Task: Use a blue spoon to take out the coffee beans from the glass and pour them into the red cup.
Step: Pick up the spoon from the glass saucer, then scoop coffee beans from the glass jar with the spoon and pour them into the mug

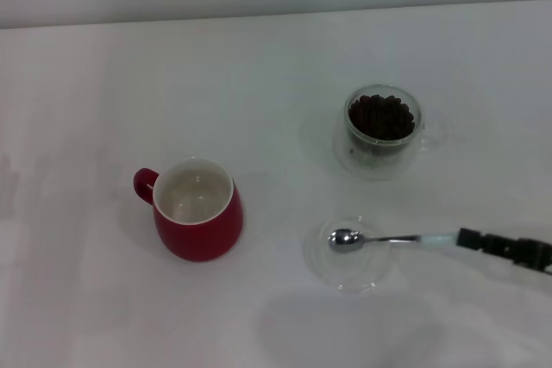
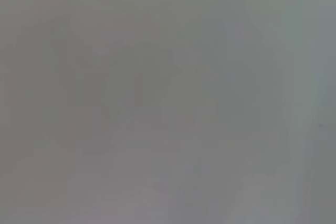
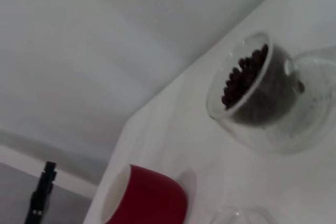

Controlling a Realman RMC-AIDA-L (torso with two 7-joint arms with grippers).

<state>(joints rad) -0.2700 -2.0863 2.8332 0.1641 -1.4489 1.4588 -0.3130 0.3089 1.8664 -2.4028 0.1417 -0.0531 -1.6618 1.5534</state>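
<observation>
red cup (image 1: 198, 210) left, glass (image 1: 382, 130) right behind, blue spoon (image 1: 392, 240) right front

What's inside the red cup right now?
The red cup shows only its bare white inside; no coffee beans in it, they are all in the glass. Its near inner wall is hidden by the rim.

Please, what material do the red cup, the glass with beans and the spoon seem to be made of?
The red cup looks like glazed ceramic: glossy dark red outside, white inside. The glass seems to be clear double-walled glass, as the coffee beans show through it. The blue spoon has a shiny, probably metal bowl; its pale blue handle may be plastic or enamel.
</observation>
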